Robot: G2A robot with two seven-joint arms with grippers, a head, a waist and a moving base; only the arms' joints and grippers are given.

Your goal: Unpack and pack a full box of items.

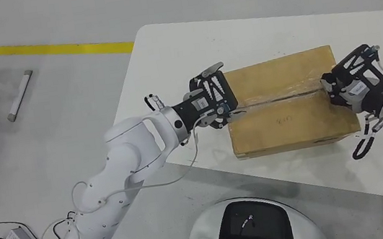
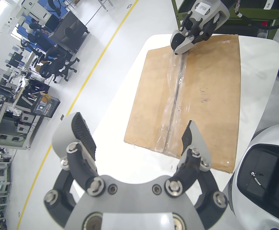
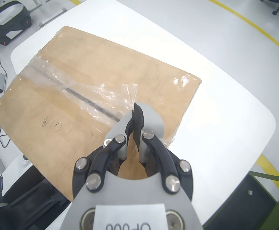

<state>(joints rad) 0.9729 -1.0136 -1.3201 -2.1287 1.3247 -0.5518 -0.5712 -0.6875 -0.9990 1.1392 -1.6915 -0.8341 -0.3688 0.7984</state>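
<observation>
Nearest the lens, the left gripper (image 2: 133,122) is seen with its jaws spread wide, nothing held between them. It is placed at the short end of the cardboard box (image 2: 207,98) that faces the table's left edge; whether its fingers touch the cardboard cannot be told. The box is closed and is laid flat near the middle of the white table (image 1: 355,32), its front-left corner close to the front edge, with its long sides running from left to right. Its two top flaps are met along a centre seam, which is covered by a strip of clear tape (image 3: 98,95), wrinkled along its length. A pen mark (image 3: 51,124) is written on the flap nearer the table's front edge. At the box's opposite short end, the right gripper (image 3: 136,113) is clamped tight on the tape's loose end, which is lifted off the cardboard there.
</observation>
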